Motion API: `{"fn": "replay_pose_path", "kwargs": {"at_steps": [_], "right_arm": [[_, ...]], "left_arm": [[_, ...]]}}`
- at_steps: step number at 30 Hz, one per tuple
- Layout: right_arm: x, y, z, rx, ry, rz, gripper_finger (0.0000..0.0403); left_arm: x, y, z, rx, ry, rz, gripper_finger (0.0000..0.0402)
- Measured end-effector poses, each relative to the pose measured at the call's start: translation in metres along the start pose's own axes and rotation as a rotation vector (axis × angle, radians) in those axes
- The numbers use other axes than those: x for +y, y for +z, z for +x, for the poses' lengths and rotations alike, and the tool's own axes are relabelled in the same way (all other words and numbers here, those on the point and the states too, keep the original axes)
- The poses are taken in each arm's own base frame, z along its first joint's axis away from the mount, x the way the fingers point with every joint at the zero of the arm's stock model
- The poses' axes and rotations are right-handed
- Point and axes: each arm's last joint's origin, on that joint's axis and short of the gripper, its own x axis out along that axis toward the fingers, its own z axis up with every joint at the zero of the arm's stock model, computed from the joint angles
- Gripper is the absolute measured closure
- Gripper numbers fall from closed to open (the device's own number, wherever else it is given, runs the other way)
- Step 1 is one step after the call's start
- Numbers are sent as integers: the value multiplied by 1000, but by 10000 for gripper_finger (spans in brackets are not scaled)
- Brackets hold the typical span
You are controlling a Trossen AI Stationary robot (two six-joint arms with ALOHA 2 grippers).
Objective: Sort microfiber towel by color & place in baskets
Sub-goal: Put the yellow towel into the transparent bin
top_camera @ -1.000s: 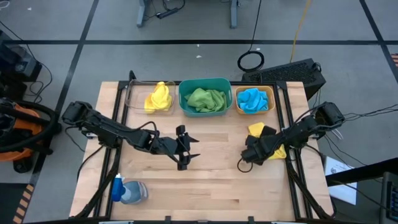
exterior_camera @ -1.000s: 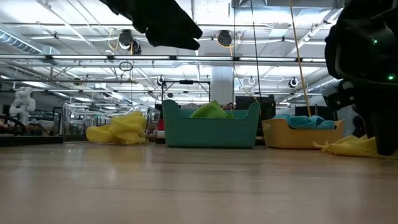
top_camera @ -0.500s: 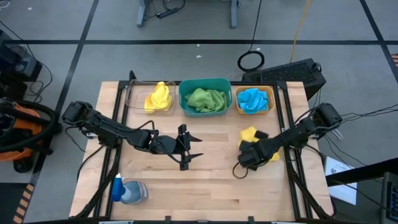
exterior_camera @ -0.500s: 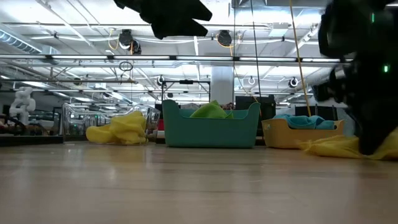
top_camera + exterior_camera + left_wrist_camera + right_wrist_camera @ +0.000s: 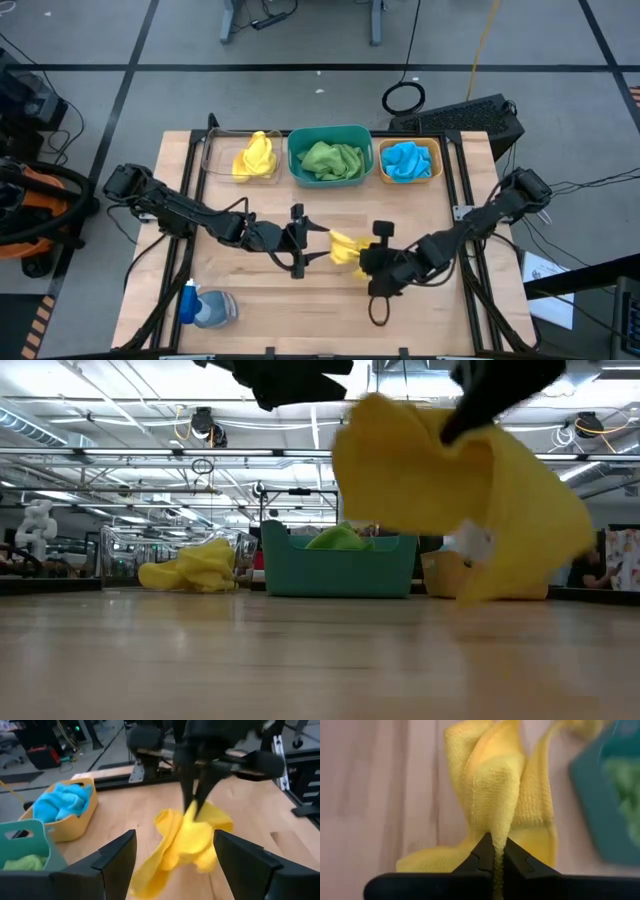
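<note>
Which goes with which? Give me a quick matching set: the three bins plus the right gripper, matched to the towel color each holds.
Things:
1. clear bin
2. teal bin
3. orange bin
4. right gripper

Contents:
A. blue towel
B. yellow towel lifted over mid-table, near the open left gripper
C. green towel
D. yellow towel lying inside

Pairs: 1-D, 2-C, 3-A, 4-B
</note>
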Motion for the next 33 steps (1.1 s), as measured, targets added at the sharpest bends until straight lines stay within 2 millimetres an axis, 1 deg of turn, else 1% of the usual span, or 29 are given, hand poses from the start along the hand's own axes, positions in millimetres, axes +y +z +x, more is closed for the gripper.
{"fn": "replay_pose_path", "kwargs": {"at_steps": [4,8,10,13,16,19,22,26,30,33], "right_arm": [[9,21,-22,-132,-9,-58,401],[16,35,-48,-251,-2,-98,401],[17,38,-62,-317,-10,-107,401],[15,40,-89,-433,-29,-98,401],[12,40,-115,-553,-80,-58,401],[13,37,-130,-644,-132,-23,401],[18,33,-131,-711,-124,3,401],[23,28,-121,-823,-85,59,401],[24,20,-102,-1023,73,81,401],[17,11,-93,-1194,183,112,401]], "left_arm": [[-4,2,-1,-24,-3,21,135],[-12,7,-5,-74,-24,52,135],[-16,10,-7,-100,-36,69,135],[-24,16,-12,-155,-54,91,135],[-33,22,-17,-218,-74,120,135],[-43,31,-25,-315,-89,160,135],[-54,39,-34,-413,-102,195,135],[-71,46,-48,-509,-112,303,135],[-86,45,-53,-557,-54,429,135],[-97,41,-51,-595,17,562,133]]}}
